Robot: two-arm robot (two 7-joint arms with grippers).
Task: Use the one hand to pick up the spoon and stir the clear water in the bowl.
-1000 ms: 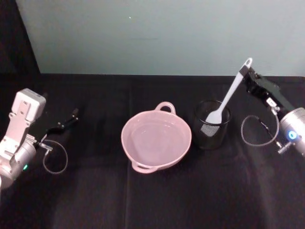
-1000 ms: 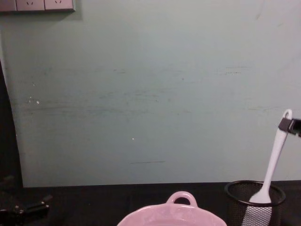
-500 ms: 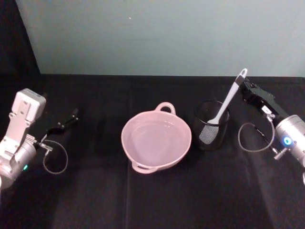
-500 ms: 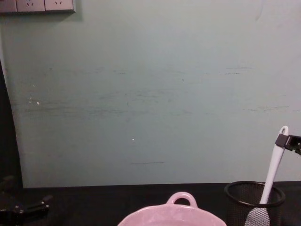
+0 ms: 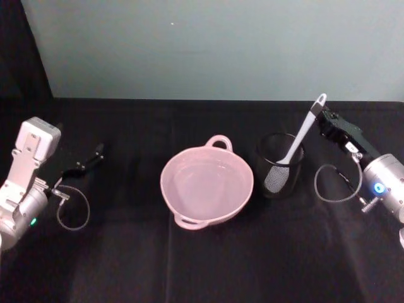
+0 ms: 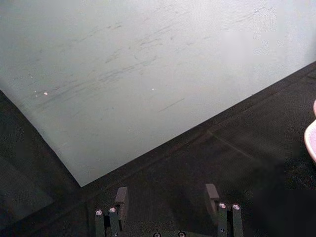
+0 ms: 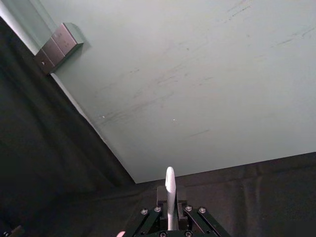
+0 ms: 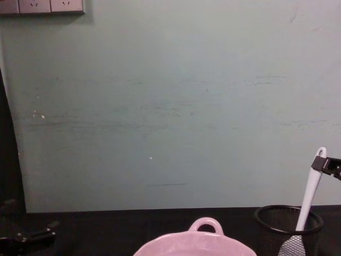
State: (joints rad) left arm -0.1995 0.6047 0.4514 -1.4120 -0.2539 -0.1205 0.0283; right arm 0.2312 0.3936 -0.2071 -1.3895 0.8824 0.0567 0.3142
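Right gripper (image 5: 323, 118) fingers clamp spoon (image 5: 297, 139) handle near its tip | scoop below them inside mesh cup (image 5: 280, 165) | open fingers to release spoon there | left gripper (image 5: 95, 154) parked, fingers apart

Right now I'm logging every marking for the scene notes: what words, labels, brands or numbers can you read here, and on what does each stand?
No text can be read in these pictures.
Small white label on the right gripper, which grips the spoon: too small and blurred to read.
Bowl, mesh cup, wall sockets: no print visible.
Left gripper: no marking visible.
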